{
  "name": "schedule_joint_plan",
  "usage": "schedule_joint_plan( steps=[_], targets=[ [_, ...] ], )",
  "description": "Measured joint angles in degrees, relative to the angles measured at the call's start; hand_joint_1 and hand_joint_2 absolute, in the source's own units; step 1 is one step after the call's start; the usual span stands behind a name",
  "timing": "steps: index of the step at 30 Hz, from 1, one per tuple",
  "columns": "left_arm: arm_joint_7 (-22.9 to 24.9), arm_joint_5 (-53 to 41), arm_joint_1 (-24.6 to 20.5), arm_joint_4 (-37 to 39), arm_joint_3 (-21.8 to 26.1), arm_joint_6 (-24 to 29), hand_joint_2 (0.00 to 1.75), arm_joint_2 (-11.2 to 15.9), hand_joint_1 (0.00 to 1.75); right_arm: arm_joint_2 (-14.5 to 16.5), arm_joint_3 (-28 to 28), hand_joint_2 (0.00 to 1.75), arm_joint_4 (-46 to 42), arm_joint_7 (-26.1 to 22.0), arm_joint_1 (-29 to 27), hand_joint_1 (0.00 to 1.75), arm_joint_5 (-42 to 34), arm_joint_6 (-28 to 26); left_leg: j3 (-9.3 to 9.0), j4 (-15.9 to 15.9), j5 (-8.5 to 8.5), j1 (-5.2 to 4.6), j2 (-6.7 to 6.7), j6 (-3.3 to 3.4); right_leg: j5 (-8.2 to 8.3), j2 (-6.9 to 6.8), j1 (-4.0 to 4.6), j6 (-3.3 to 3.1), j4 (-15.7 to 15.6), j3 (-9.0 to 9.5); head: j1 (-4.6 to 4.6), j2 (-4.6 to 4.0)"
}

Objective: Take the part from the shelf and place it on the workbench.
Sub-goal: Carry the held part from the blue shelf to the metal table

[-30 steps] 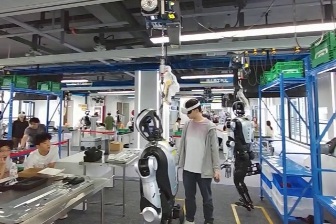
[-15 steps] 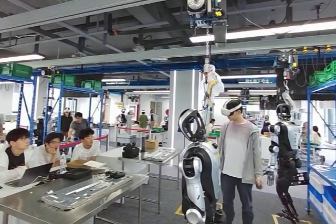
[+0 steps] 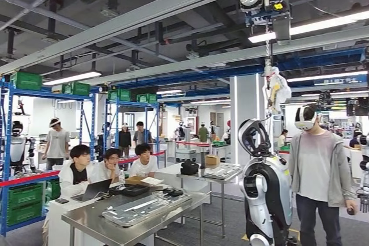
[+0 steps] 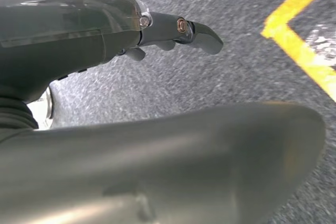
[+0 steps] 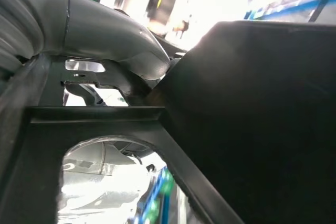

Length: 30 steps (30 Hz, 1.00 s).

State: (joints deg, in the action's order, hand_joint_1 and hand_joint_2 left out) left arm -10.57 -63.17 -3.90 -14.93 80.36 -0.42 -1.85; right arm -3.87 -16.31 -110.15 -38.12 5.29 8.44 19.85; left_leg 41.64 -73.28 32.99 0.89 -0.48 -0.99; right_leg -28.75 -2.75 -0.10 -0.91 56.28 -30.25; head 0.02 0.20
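Note:
In the right wrist view my right hand (image 5: 115, 43) grips a black part (image 5: 257, 119), a flat dark frame with a rounded cut-out; the grey thumb lies over its edge and the part hides the fingers. My left hand (image 4: 91, 35) hangs over the grey floor with its dark fingers (image 4: 200, 34) stretched out and nothing in them. In the head view a steel workbench (image 3: 91, 223) stands at lower left, with a long silver panel (image 3: 146, 207) lying on it. Blue shelves (image 3: 6, 142) with green crates stand at the far left.
Another humanoid robot (image 3: 265, 191) and a person wearing a headset (image 3: 320, 171) stand at the right. Three people sit behind the workbench (image 3: 109, 168) with a laptop. A second table (image 3: 217, 178) stands behind. A yellow floor line (image 4: 301, 51) runs near my left hand.
The camera has swung left, so the whole scene has slid right. The workbench, the seated people and the left-hand blue shelves have come further into view; the right-hand shelves have gone out.

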Motion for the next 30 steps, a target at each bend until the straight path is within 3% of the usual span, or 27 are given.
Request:
schedule_joint_plan(
  steps=[2,4,5,7,8,10,12,13,14,15,16,18,19,21,23,25,27,29,30],
  targets=[
    [0.03,-0.11,0.07,0.0,0.01,-0.02,1.75,0.0,0.0,-0.01,-0.93,1.75,0.37,0.29,0.4,1.75,-0.1,0.6,-4.17,7.59,-3.52,0.3,1.63,-0.34,-0.29,-1.34,-0.04,0.42,0.1,0.25,0.0,0.0],
    [0.04,-0.33,-0.09,0.0,0.01,-0.03,1.75,-0.03,0.0,-0.02,-2.04,1.75,0.76,0.74,0.98,1.75,-0.14,1.03,-7.48,13.88,-5.56,0.05,3.56,0.1,-0.65,-2.34,0.18,1.05,0.31,0.46,-0.01,0.0],
    [0.04,-0.44,-0.14,0.0,0.0,-0.03,1.75,-0.06,0.0,-0.03,-2.73,1.75,1.02,1.02,1.28,1.75,-0.11,1.15,-7.97,14.98,-5.69,-0.17,4.0,0.48,-0.76,-2.75,0.28,1.37,0.36,0.55,-0.01,0.0],
    [0.08,-0.57,-0.11,0.0,-0.01,-0.04,1.75,-0.07,0.0,-0.04,-4.24,1.75,1.72,1.64,1.91,1.75,0.03,1.22,-7.82,15.02,-5.77,-0.47,2.95,1.32,-0.88,-3.51,0.22,1.98,0.3,0.72,-0.02,0.0],
    [0.1,-0.64,-0.08,0.0,-0.01,-0.04,1.75,-0.07,0.0,-0.04,-5.09,1.75,2.18,2.0,2.29,1.75,0.13,1.24,-7.8,15.11,-5.87,-0.46,2.43,1.65,-1.23,-3.24,0.05,2.33,0.49,0.77,-0.02,0.0],
    [0.16,-0.86,-0.18,0.0,-0.01,-0.1,1.75,-0.05,0.0,-0.04,-6.82,1.75,3.38,2.7,3.2,1.75,0.43,1.21,-7.81,15.31,-6.15,-0.28,1.38,2.34,-3.54,-0.92,-0.25,2.77,3.62,-0.39,-0.02,0.0],
    [0.17,-1.05,-0.41,0.0,-0.01,-0.2,1.75,-0.03,0.0,-0.05,-8.81,1.75,5.05,3.39,4.05,1.75,0.91,1.11,-7.73,15.33,-6.27,-0.33,0.2,2.75,-7.42,1.71,-0.36,2.81,11.47,-3.89,-0.02,0.0],
    [0.16,-1.1,-0.51,0.0,-0.01,-0.25,1.75,-0.03,0.0,-0.06,-9.97,1.75,6.03,3.74,4.45,1.75,1.16,1.05,-7.71,15.32,-6.31,-0.44,-0.54,2.84,-8.77,2.2,-0.35,2.76,15.4,-5.82,-0.02,0.0],
    [0.16,-1.15,-0.56,0.0,-0.01,-0.29,1.75,-0.03,0.0,-0.07,-11.05,1.75,6.92,4.06,4.86,1.75,1.39,0.98,-7.73,15.31,-6.32,-0.55,-1.32,2.88,-9.06,2.42,-0.33,2.65,17.71,-7.07,-0.02,0.0],
    [0.16,-1.21,-0.57,0.0,-0.01,-0.32,1.75,-0.03,0.0,-0.05,-12.11,1.75,7.71,4.32,5.32,1.75,1.56,0.92,-7.8,15.3,-6.34,-0.66,-2.14,2.9,-8.09,2.58,-0.3,2.45,17.61,-7.27,-0.02,0.0],
    [0.16,-1.26,-0.57,0.0,-0.02,-0.35,1.75,-0.04,0.0,-0.03,-13.1,1.75,8.39,4.51,5.82,1.75,1.69,0.86,-7.91,15.29,-6.34,-0.72,-2.97,2.9,-6.05,2.93,-0.25,2.19,15.12,-6.38,-0.02,0.0],
    [0.16,-1.38,-0.61,0.01,-0.06,-0.42,1.75,-0.14,0.0,0.02,-14.46,1.75,9.3,4.74,6.87,1.75,1.75,0.73,-8.05,15.28,-6.37,-0.76,-4.51,2.84,-1.48,5.22,-0.18,1.54,7.06,-3.14,-0.01,0.0],
    [0.14,-1.43,-0.68,0.01,-0.08,-0.46,1.75,-0.21,0.0,0.04,-14.92,1.75,9.65,4.83,7.29,1.75,1.69,0.66,-7.96,15.23,-6.43,-0.69,-5.26,2.73,-0.11,6.51,-0.18,1.33,3.9,-1.9,-0.01,0.0],
    [0.07,-1.52,-0.73,0.02,-0.11,-0.66,1.75,-0.31,0.0,0.03,-15.57,1.75,10.23,4.98,7.88,1.75,1.35,0.47,-7.42,15.2,-6.7,-0.4,-6.59,2.26,0.23,7.72,-0.13,1.18,1.39,-1.0,0.01,0.0],
    [0.02,-1.58,-0.53,0.03,-0.14,-0.8,1.75,-0.34,0.0,0.02,-16.2,1.75,10.67,5.05,8.39,1.75,0.81,0.2,-6.89,15.19,-6.86,-0.26,-7.32,1.65,0.31,6.41,-0.2,0.97,0.66,-0.82,0.0,0.0],
    [0.03,-1.62,-0.37,0.04,-0.15,-0.83,1.75,-0.43,0.0,0.03,-16.71,1.75,10.88,5.05,8.98,1.75,0.3,-0.11,-5.74,13.13,-5.34,-0.47,-4.95,1.19,0.64,4.87,-0.49,0.51,0.04,-0.63,-0.01,0.0],
    [0.03,-1.63,-0.51,0.04,-0.19,-0.8,1.75,-0.49,0.0,-0.01,-16.91,1.75,10.99,5.05,9.21,1.75,-0.09,-0.32,-2.69,6.83,-1.93,-0.47,-1.64,0.78,0.73,3.16,-0.54,0.28,-0.19,-0.53,0.0,0.0],
    [0.05,-1.63,-0.64,0.04,-0.27,-0.78,1.75,-0.49,0.0,-0.09,-17.06,1.75,11.19,5.05,9.16,1.75,-0.37,-0.42,0.36,0.56,0.18,-0.07,-0.53,0.29,0.62,1.35,-0.56,0.37,-0.18,-0.52,0.0,0.0],
    [0.09,-1.63,-0.58,0.04,-0.31,-0.78,1.75,-0.49,0.0,-0.12,-17.18,1.75,11.29,5.05,9.16,1.75,-0.49,-0.44,0.63,-0.04,-0.19,0.18,-0.24,0.03,0.52,0.52,-0.61,0.49,-0.17,-0.48,0.0,0.0]
  ],
)
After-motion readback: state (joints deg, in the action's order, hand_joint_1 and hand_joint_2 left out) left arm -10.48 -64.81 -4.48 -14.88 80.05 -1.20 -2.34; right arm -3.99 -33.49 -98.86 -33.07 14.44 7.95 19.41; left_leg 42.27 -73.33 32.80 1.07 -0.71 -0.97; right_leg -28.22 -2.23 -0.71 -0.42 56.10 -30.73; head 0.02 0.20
